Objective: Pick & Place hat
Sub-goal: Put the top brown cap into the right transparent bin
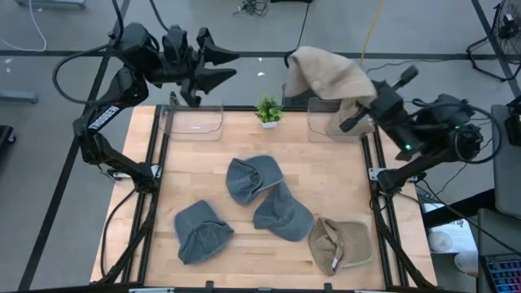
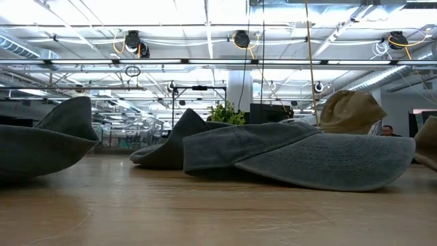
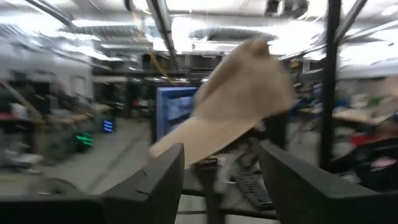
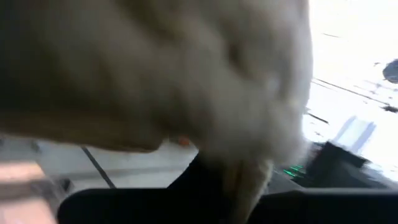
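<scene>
A: From above, why was the tan hat (image 1: 326, 77) up beyond the table (image 1: 244, 138)?
B: The right gripper (image 1: 358, 114) pinched it, fingers pressed together, carrying it over the clear bin (image 1: 330, 122).
A: And the left wrist view?
B: The left gripper (image 3: 221, 180) waited, fingers spread, empty.
A: Right wrist?
B: Only hat fabric draped close.
</scene>
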